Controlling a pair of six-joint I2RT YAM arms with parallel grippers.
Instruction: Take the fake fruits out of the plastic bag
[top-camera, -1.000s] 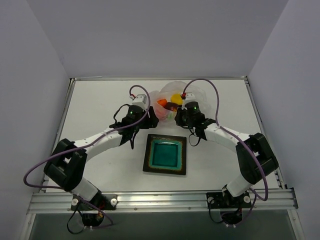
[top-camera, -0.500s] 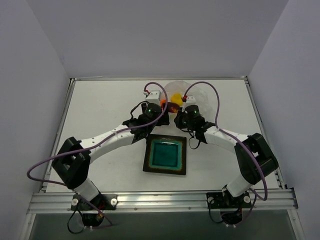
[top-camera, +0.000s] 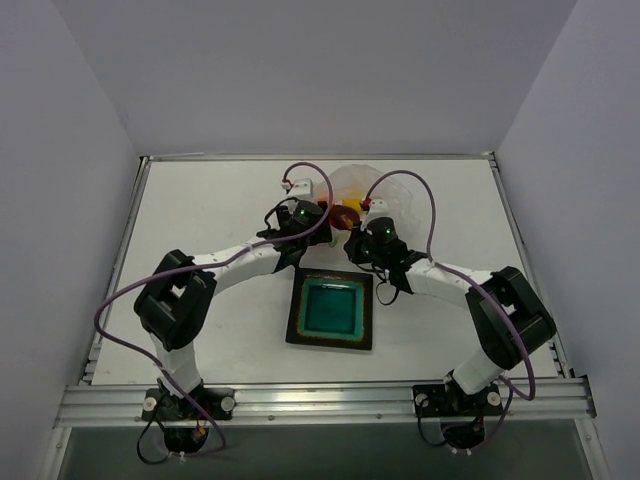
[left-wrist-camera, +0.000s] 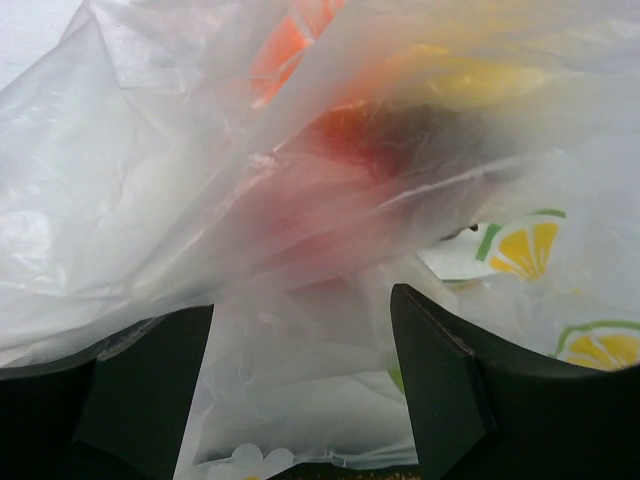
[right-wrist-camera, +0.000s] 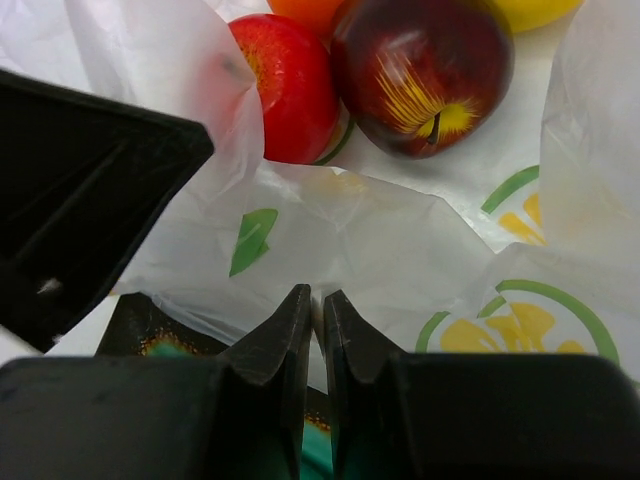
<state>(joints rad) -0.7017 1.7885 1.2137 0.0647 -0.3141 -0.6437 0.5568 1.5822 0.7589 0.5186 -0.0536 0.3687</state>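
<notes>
- Left gripper (left-wrist-camera: 300, 305): spread apart, plastic bag (left-wrist-camera: 150, 200) pressed close ahead.
- Right gripper (right-wrist-camera: 315, 297): pinched together on plastic bag; dark red fruit (right-wrist-camera: 420, 70) and bright red fruit (right-wrist-camera: 290, 85) just ahead.

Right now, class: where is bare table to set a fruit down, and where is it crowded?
Free: table left of the left arm, table right of the plastic bag, the bare plate. Crowded: far middle, left pincer and right pincer at the bag.

Square teal plate (top-camera: 330, 308), dark rim, on white table (top-camera: 200, 210); pale walls around
</notes>
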